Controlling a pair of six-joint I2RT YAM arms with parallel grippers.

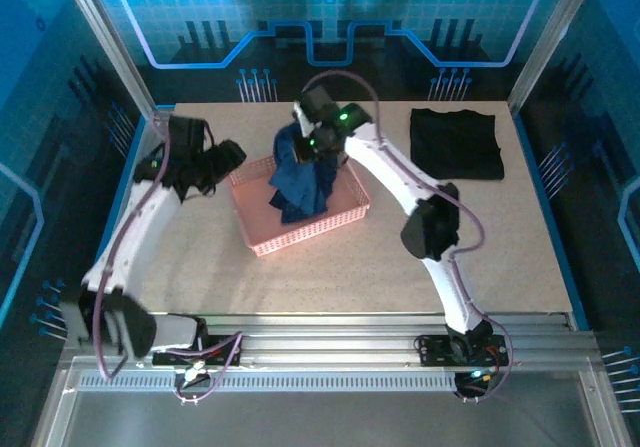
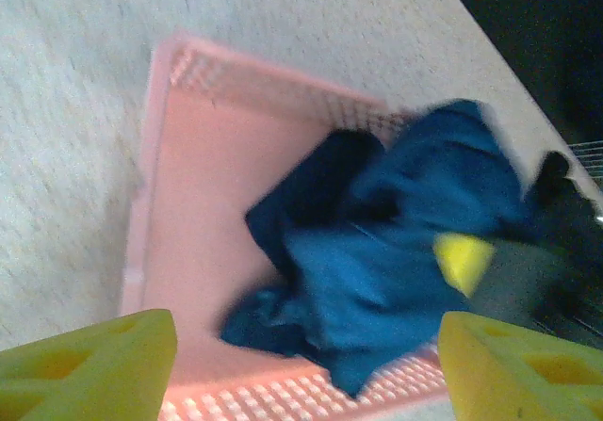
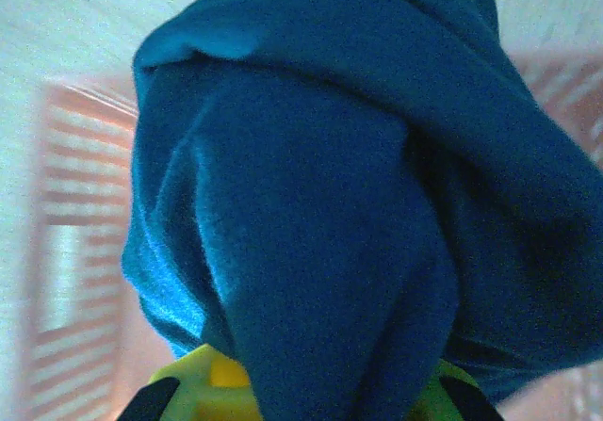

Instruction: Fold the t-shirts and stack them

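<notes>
The navy blue t-shirt (image 1: 303, 182) hangs bunched over the pink basket (image 1: 258, 199), its lower folds resting inside. My right gripper (image 1: 318, 135) is shut on the shirt's top. In the right wrist view the navy blue t-shirt (image 3: 330, 204) drapes over my right gripper (image 3: 320, 395), hiding most of its yellow fingers (image 3: 193, 383). My left gripper (image 1: 228, 159) stands open at the basket's left side, apart from the cloth. In the left wrist view my left gripper (image 2: 306, 369) has nothing between its fingers (image 2: 104, 360), and the shirt (image 2: 377, 251) lies beyond them. The black t-shirt (image 1: 457, 143) lies folded square at the back right.
The pink basket (image 2: 207, 176) sits mid-table, tilted a little, with its perforated near wall just beyond my left fingertips. Bare speckled table (image 1: 340, 277) lies in front of the basket. Blue enclosure walls and metal posts (image 1: 105, 37) ring the table.
</notes>
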